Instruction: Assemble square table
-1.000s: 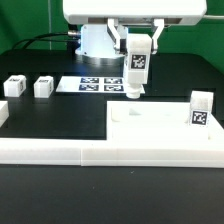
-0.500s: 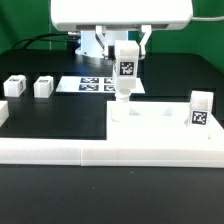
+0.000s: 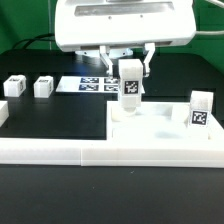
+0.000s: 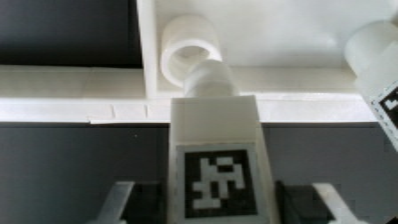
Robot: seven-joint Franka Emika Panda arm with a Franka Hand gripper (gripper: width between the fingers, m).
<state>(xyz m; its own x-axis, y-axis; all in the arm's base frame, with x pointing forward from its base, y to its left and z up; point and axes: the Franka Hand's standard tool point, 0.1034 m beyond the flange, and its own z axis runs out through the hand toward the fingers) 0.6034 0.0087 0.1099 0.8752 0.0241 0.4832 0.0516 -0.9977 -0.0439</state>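
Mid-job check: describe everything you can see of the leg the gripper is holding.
The white block leg looks like smooth plastic: squared body, black-and-white tag on one face, narrower rounded tip below. It hangs upright, clamped on two sides by the gripper, over the near corner of the tabletop on the exterior view's left. Its tip points at a round corner hole; contact cannot be told.

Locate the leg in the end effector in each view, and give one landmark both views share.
Exterior view: the held leg hangs upright at centre, tag facing the camera, over the tabletop's corner on the exterior view's left.
Wrist view: the held leg fills the foreground, its tip near a round corner hole.
Shared landmark: the other leg standing at the tabletop.
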